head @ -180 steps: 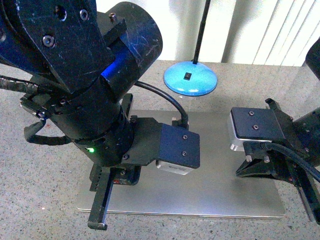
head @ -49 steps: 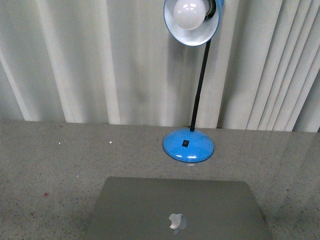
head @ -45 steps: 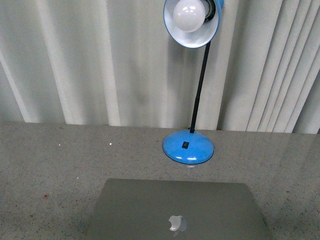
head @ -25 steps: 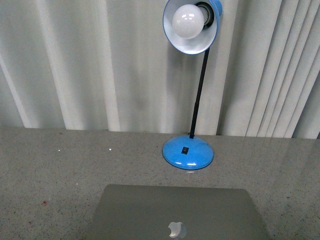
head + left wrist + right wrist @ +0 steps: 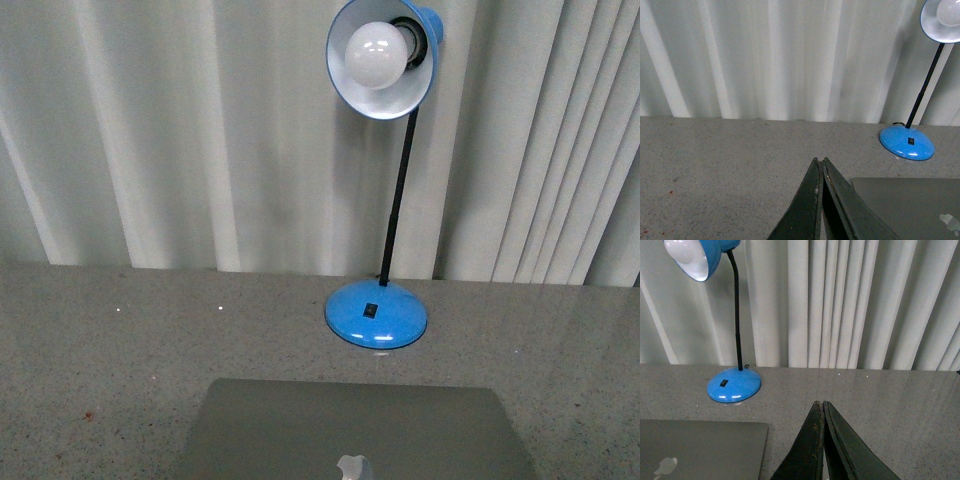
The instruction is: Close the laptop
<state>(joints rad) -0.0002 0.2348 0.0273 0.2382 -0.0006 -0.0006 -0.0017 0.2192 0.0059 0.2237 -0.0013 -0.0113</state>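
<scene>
The laptop (image 5: 350, 430) lies shut and flat on the grey speckled table, its plain silver lid up with the apple logo at the bottom edge of the front view. It also shows in the left wrist view (image 5: 910, 205) and in the right wrist view (image 5: 700, 447). Neither arm shows in the front view. My left gripper (image 5: 820, 161) is shut and empty, held over bare table beside the laptop's left side. My right gripper (image 5: 819, 403) is shut and empty, over bare table beside the laptop's right side.
A blue desk lamp (image 5: 376, 313) with a black stem and a white bulb stands just behind the laptop; it also shows in the wrist views (image 5: 906, 144) (image 5: 734, 385). White vertical blinds (image 5: 150, 130) close off the back of the grey table (image 5: 110, 350).
Both arms, which were down on the shut lid 3.7 s ago, have left the front view. Over the last second the front view has tilted slightly upward; the laptop lies still.
</scene>
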